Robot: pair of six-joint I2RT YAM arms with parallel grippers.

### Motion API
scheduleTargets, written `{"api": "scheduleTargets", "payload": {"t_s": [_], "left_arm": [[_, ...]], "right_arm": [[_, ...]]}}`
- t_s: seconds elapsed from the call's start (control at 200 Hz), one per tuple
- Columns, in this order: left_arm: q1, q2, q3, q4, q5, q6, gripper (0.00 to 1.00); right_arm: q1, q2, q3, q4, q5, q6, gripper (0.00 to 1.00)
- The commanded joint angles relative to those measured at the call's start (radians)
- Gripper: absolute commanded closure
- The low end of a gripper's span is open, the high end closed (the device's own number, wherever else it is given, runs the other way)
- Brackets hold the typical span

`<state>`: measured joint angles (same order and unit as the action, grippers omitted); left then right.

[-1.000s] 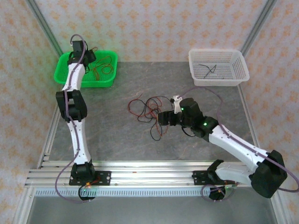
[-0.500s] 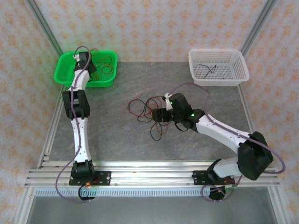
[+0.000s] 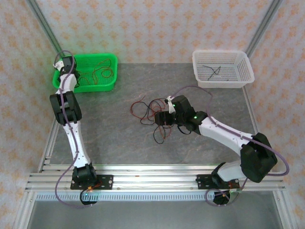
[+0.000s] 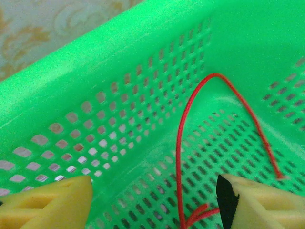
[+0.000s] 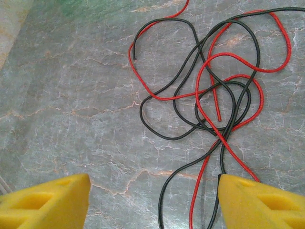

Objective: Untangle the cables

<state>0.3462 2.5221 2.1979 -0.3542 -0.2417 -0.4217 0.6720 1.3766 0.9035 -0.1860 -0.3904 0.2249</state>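
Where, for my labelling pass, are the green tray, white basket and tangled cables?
green tray (image 3: 95, 87), top external view, front wall
white basket (image 3: 224, 84), top external view, front wall
tangled cables (image 5: 220, 134), right wrist view, where red and black strands cross

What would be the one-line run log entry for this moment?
left gripper: open, inside green basket, above red cable | right gripper: open, above red-black tangle on table | white basket: black cable inside

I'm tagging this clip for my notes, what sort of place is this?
Probably a robot test bench: left arm and right arm bolted to a metal rail, a walled-in table, green basket and white basket.
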Motion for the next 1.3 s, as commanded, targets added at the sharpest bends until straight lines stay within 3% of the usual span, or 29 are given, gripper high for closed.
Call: {"api": "scheduleTargets", "payload": {"t_s": [0.0, 0.21, 0.44, 0.601, 0.811, 0.891, 1.066, 1.296], "left_arm": [[-0.021, -0.078, -0.004, 0.029, 0.052, -0.004, 0.28], [-0.06, -0.08, 0.06, -0.02, 0.187, 0.058, 0.28], [-0.113, -0.116, 0.069, -0.079, 0.219, 0.066, 0.28], [-0.159, -0.236, 0.077, -0.078, 0.198, 0.103, 0.24], [-0.191, -0.449, 0.046, -0.11, 0.198, 0.102, 0.23], [-0.199, -0.556, -0.043, -0.112, 0.228, 0.083, 0.23], [-0.242, -0.87, -0.449, 0.03, 0.312, 0.044, 0.23], [-0.334, -1.199, -0.855, 0.07, 0.309, -0.003, 0.23]], "right_arm": [[0.005, -0.011, 0.018, 0.013, 0.002, -0.02, 0.29], [0.006, -0.027, 0.015, 0.005, 0.01, -0.037, 0.29], [0.006, -0.03, 0.009, 0.016, 0.001, -0.054, 0.29], [-0.002, -0.017, 0.042, -0.032, 0.045, -0.035, 0.29], [-0.066, -0.015, 0.027, -0.034, 0.134, 0.114, 0.28], [-0.104, -0.01, 0.009, -0.014, 0.147, 0.16, 0.28], [-0.135, 0.058, 0.04, -0.02, 0.184, 0.174, 0.29], [-0.135, 0.164, 0.085, -0.061, 0.249, 0.163, 0.36]]}}
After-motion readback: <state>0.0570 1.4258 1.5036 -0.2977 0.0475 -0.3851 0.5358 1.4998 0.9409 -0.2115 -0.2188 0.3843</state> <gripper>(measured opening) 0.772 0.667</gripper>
